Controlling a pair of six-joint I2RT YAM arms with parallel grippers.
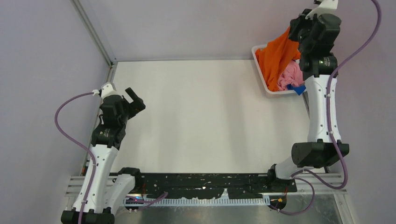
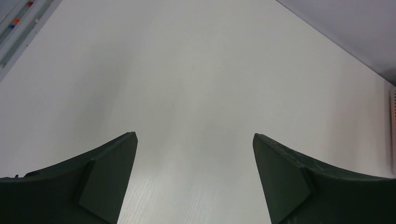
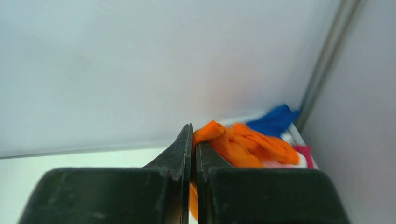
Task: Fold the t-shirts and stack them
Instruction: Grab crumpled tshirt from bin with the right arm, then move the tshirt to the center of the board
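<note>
**Cloth caught: orange t-shirt (image 1: 275,56) pinched over the basket (image 1: 279,92)**

The orange t-shirt is bright and plain, and it is bunched rather than spread. In the top view it hangs as a tapering drape from the right tool (image 1: 293,31) down into the white basket at the bench's (image 1: 205,116) far right corner. Its lower part is heaped against the basket's left wall. The right wrist view shows soft rolled folds (image 3: 243,144), with a thin ridge of the cloth clamped between the two dark fingers. The right tool (image 3: 193,135) is closed tight on that ridge, with only the fabric between its jaws.

A pink t-shirt (image 1: 290,74) lies crumpled in the basket beside the orange one. A corner of a blue t-shirt (image 1: 297,88) shows at the basket's near edge. In the wrist view the blue cloth (image 3: 275,120) rises behind the orange folds, and a sliver of magenta cloth (image 3: 303,151) shows at the right.

The left tool (image 1: 135,100) hangs above the bare left side of the bench. Its jaws are spread wide (image 2: 194,140) and grip nothing.

The right arm covers the basket's right side, so much of the pile is hidden. The wrist view is blurred close up, and no weave or print can be made out. The shirts' sleeves and collars cannot be told apart.
</note>
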